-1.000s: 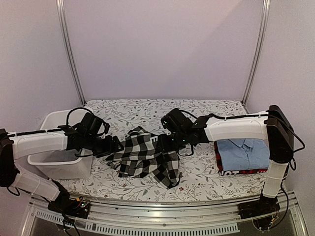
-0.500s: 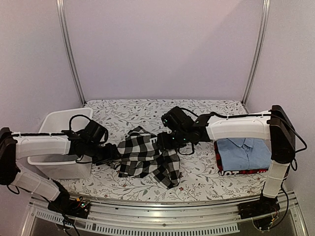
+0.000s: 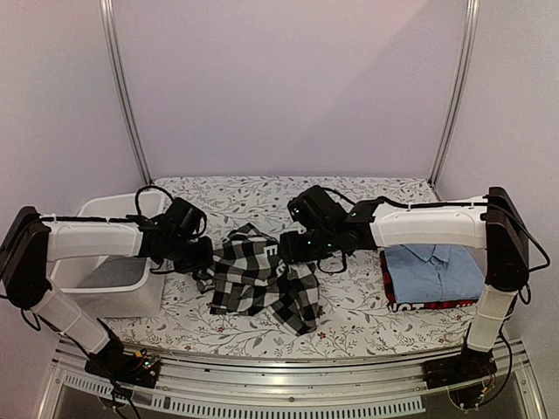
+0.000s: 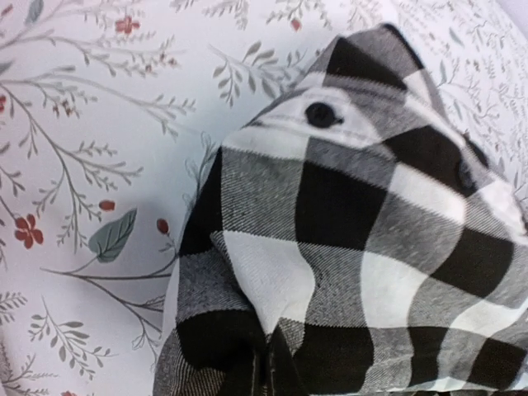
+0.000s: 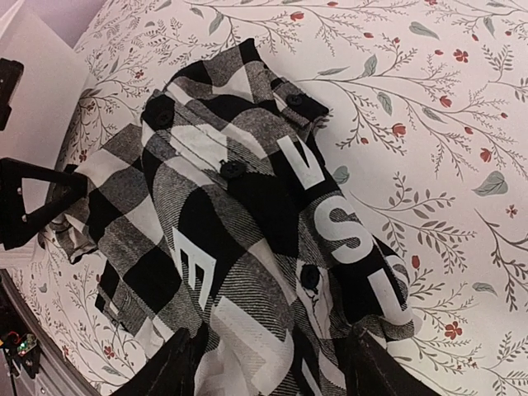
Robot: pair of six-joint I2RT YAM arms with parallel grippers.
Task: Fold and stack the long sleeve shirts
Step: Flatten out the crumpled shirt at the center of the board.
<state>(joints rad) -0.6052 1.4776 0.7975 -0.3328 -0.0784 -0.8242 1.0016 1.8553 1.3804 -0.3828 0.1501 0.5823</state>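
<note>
Pinches left edge of checked shirt [image 3: 258,281] with left gripper [image 3: 203,257], jaws together on cloth. Straddles shirt's right side with right gripper [image 3: 290,251], fingers [image 5: 186,363] apart, cloth bunched between. Crumpled mid-table [image 3: 367,196], white lettering showing. Farther right, blue shirt [image 3: 434,271] folded atop red-and-black shirt [image 3: 387,281]; tub [image 3: 96,272] at left.
</note>
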